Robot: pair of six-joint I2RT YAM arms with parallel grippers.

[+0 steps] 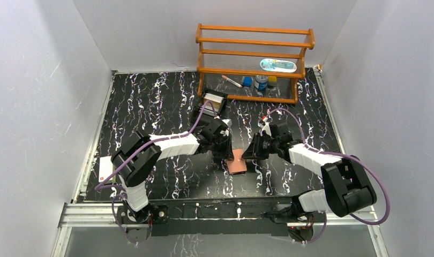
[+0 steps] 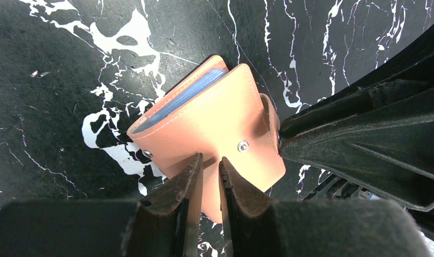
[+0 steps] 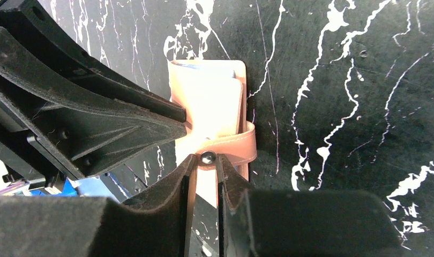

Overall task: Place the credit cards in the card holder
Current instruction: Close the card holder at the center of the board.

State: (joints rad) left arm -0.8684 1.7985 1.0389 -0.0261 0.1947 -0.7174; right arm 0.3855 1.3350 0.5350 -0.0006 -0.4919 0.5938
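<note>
Between its fingers, the left gripper (image 2: 210, 158) is pinching the card holder (image 2: 220, 112); the right gripper (image 3: 206, 157) is partly open at its tab (image 3: 236, 145).

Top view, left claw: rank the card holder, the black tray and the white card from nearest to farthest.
From the left claw:
1. card holder, right at its fingertips, centre.
2. black tray, farther back, just in front of the wooden rack.
3. white card, far off at the left edge of the table.
</note>
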